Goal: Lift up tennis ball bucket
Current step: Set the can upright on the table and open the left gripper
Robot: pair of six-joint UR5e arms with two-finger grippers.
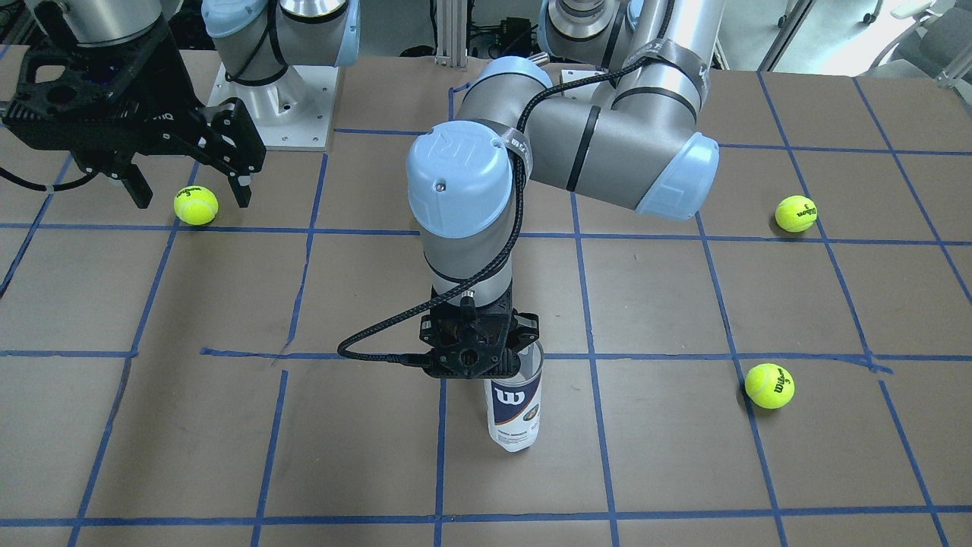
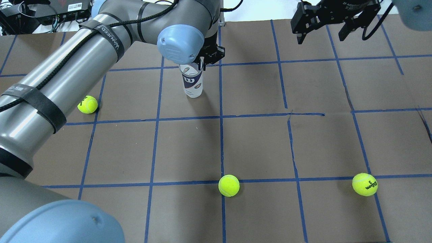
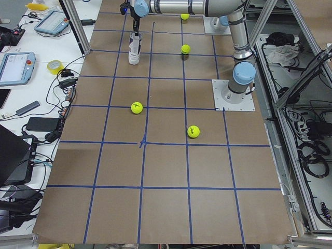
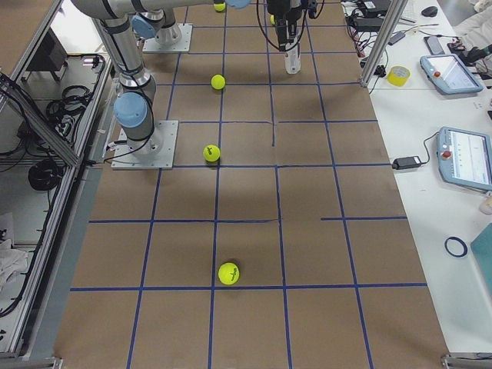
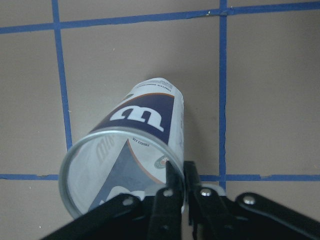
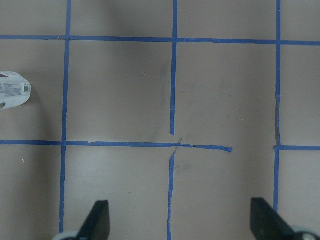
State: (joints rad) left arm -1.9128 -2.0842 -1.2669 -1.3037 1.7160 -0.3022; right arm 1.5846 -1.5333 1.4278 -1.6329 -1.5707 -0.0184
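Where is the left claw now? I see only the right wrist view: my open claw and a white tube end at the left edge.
Observer: The left claw is at the top of the tennis ball bucket. It pinches the rim, one finger inside and one outside.
Operator: Does the bucket stand or lie?
Observer: It stands upright with its open end up, as both side views show.
Operator: Are there balls inside it?
Observer: The left wrist view looks down into the open top, and no ball shows inside.
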